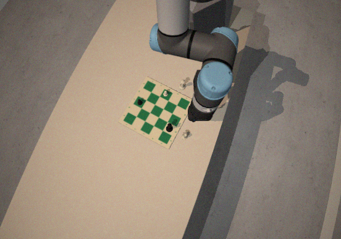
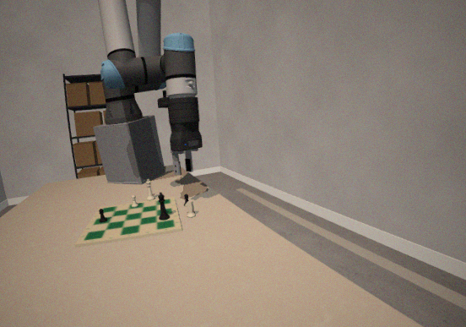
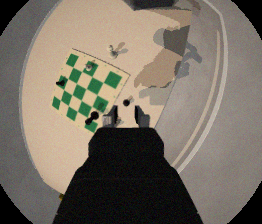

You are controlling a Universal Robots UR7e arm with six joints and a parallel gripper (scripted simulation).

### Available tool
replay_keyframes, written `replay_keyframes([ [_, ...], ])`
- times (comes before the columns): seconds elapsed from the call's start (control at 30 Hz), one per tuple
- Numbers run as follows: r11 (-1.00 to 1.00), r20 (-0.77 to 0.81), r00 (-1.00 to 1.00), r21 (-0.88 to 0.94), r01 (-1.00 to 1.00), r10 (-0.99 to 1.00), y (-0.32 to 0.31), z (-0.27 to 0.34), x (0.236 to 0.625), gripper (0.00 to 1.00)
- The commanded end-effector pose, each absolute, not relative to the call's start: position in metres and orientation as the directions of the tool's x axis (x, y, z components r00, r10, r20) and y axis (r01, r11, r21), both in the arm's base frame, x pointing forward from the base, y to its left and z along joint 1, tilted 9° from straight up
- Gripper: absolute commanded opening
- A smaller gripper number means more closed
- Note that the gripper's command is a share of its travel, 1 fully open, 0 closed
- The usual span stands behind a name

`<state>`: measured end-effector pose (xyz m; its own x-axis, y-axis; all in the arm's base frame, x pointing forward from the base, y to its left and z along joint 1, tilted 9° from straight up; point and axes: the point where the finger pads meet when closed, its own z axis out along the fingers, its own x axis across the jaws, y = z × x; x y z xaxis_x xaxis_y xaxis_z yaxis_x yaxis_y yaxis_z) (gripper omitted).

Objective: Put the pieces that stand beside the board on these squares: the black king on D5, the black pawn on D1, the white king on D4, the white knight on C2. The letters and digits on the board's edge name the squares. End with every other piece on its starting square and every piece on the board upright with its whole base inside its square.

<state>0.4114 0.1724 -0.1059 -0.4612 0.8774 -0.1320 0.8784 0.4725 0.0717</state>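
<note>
The black pawn [image 2: 186, 198] stands off the board's [image 2: 127, 235] right edge, near a white piece [image 2: 192, 209], as the gripper [image 2: 182, 166] hangs high above, part-open and empty; a clean pick probably needs a centred, vertical descent avoiding that neighbour.

I'm looking into a storeroom or warehouse corner. A metal shelving rack [image 2: 82, 125] stacked with cardboard boxes [image 2: 86, 122] stands against bare grey walls [image 2: 338, 83] over a concrete floor [image 1: 278, 168].

The black king [image 2: 163, 207] stands upright on the board [image 2: 127, 231]; white king [image 2: 149, 190], white knight [image 2: 191, 210] and what looks like the black pawn [image 2: 186, 198] stand beside it.
</note>
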Motion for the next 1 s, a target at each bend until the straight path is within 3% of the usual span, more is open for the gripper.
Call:
replay_keyframes([
  [0.0, 0.472, -0.131, -0.46, 0.072, 0.879, 0.878, 0.171, -0.111, 0.412, 0.68],
  [0.97, 0.471, -0.132, -0.46, 0.074, 0.879, 0.878, 0.168, -0.145, 0.418, 0.68],
])
